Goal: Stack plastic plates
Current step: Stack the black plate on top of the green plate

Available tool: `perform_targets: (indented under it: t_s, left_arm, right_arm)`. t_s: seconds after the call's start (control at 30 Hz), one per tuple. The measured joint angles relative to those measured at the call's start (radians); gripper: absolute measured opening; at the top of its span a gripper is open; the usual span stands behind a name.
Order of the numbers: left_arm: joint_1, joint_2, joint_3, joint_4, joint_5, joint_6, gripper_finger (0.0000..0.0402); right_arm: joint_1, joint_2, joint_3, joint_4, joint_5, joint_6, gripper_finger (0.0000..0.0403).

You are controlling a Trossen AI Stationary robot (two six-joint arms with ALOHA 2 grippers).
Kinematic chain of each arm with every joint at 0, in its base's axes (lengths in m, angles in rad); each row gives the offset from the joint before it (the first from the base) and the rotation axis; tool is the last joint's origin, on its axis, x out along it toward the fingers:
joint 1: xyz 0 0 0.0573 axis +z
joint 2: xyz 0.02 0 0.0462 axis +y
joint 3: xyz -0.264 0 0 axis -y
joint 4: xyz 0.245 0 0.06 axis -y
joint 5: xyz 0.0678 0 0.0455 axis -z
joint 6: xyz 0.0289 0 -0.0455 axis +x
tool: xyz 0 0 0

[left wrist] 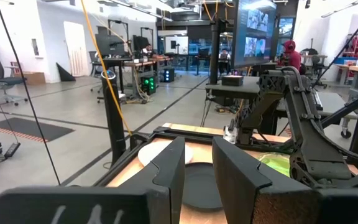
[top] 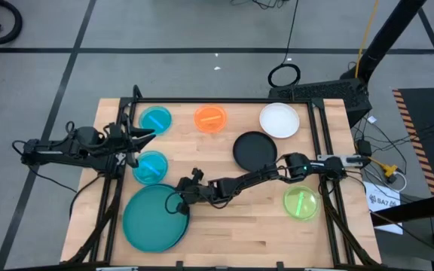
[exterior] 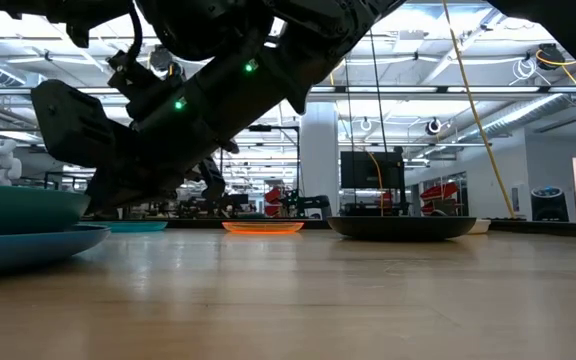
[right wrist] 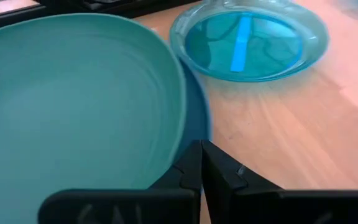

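A large teal plate point(top: 149, 218) lies inside a large blue plate point(right wrist: 199, 118) at the table's near left; in the low view the teal plate point(exterior: 18, 210) rests on the blue plate point(exterior: 28, 248). My right gripper point(right wrist: 201, 152) is shut, reaching from the table's right and slanting down. Its tips are at the teal plate's right rim point(right wrist: 180, 134), over the blue rim. My left gripper point(left wrist: 197, 177) hangs raised at the table's left edge, level and open, with nothing between its fingers. My right gripper point(top: 178, 203) has its shut fingertips at the right rim of the teal plate, just above the blue plate's rim. I cannot tell whether they touch either plate. The blue plate lies flat on the table.
Two small cyan plates point(top: 155, 119) point(top: 151, 167) lie at the left, the nearer one just beyond the teal plate. An orange plate point(top: 210, 119) and a white plate point(top: 279, 120) lie at the far side, a black plate point(top: 254, 150) right of centre, a lime green plate point(top: 301, 203) at the right.
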Motion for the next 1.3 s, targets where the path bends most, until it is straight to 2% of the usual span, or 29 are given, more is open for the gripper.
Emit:
perform_targets:
  t_s: [0.17,0.33,0.67,0.83,0.93,1.03,1.2,1.3]
  left_arm:
    - [0.000,0.000,0.000,-0.001,0.000,0.000,0.0088]
    - [0.000,0.000,0.000,-0.007,0.000,-0.008,0.0088]
    - [0.000,0.000,0.000,-0.017,0.000,-0.077,0.0088]
    - [0.000,0.001,0.000,-0.044,0.000,-0.132,0.0088]
    - [0.000,0.002,0.000,-0.066,0.000,-0.175,0.0088]
    - [0.000,0.002,0.000,-0.098,0.000,-0.228,0.0088]
    - [0.000,0.024,0.000,-0.193,-0.001,-0.315,0.0088]
    - [0.000,0.070,0.000,-0.196,-0.022,-0.366,0.0088]
  right_arm:
    - [0.000,-0.053,0.001,-0.083,0.005,-0.013,0.0002]
    - [0.000,-0.124,0.001,-0.238,0.005,-0.035,0.0002]
    - [0.013,-0.282,0.001,-0.731,0.005,-0.213,0.0002]
    - [0.020,-0.348,-0.019,-0.897,0.051,-0.279,0.0002]
    - [0.021,-0.409,-0.103,-0.903,0.060,-0.324,0.0002]
    - [0.020,-0.502,-0.246,-0.839,0.060,-0.332,0.0002]
    - [0.001,-0.687,-0.538,-0.615,0.060,-0.350,0.0002]
    - [-0.015,-0.803,-0.693,-0.462,0.060,-0.362,0.0002]
